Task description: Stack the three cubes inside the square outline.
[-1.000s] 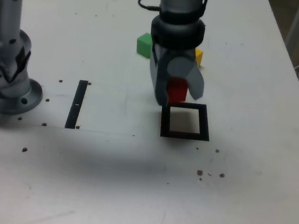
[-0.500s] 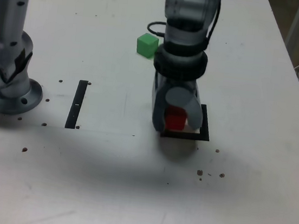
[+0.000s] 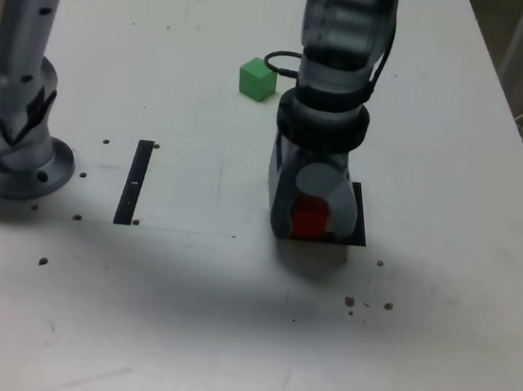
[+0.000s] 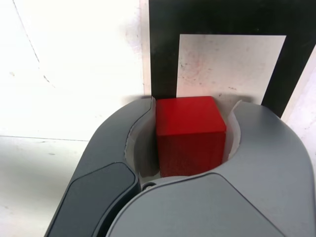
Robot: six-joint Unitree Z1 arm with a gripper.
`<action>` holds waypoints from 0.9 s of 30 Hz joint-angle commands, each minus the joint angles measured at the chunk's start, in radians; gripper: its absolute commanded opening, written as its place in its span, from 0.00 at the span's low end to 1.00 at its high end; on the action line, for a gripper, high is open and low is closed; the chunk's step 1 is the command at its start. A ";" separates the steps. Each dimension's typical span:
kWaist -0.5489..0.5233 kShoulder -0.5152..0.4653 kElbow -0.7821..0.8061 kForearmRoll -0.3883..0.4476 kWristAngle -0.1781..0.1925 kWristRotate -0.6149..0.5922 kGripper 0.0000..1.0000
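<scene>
Red cube (image 4: 190, 133) sits clamped in gripper (image 4: 190, 148) over square outline (image 4: 163, 54).

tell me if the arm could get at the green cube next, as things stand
Probably yes, once it lets go. The green cube sits alone on open table with nothing beside it, but the gripper is shut on the red cube at the square outline.
</scene>
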 commanded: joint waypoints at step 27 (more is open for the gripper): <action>0.008 -0.014 -0.019 0.035 0.068 0.003 0.99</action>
